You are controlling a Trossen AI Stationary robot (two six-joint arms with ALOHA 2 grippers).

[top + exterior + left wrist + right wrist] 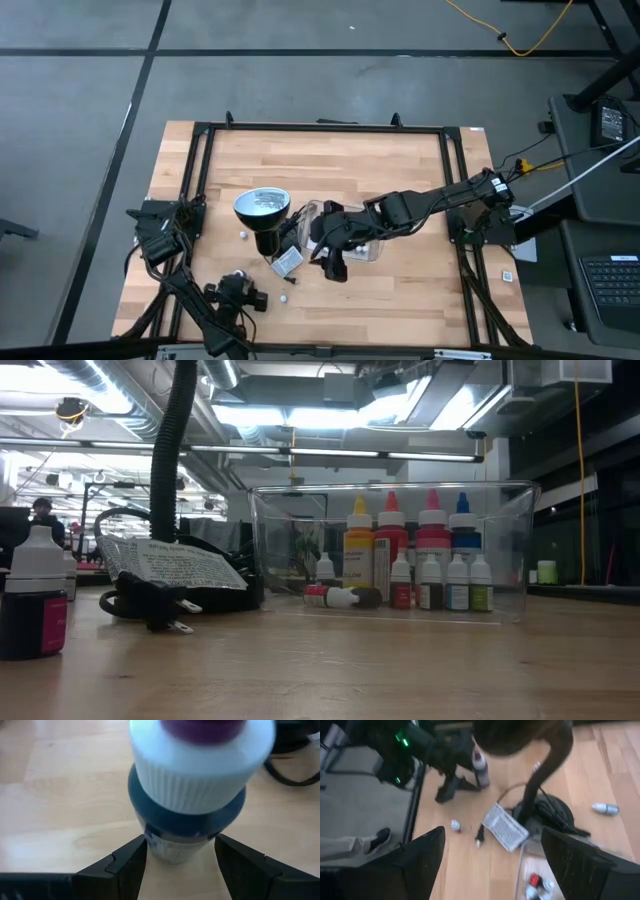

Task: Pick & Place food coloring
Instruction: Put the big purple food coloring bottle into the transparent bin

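high: straight down, whole table (400, 170) | low: tabletop level, near tray (390, 550) | wrists: close, downward

Colour check: the table (400, 170) is pale blond wood in strips with a black frame, and the clear tray (500, 550) holds food coloring bottles (410, 560) with yellow, red, pink and blue caps in the back row, white-capped little ones in front with red, dark and greenish bodies. The bottle (187, 795) between the left gripper's (180, 865) black fingers has a ribbed white cap with purple on top over a dark blue-grey collar. The lamp (262, 212) is black with a silvery head, and its tag (175, 565) is white with black print.
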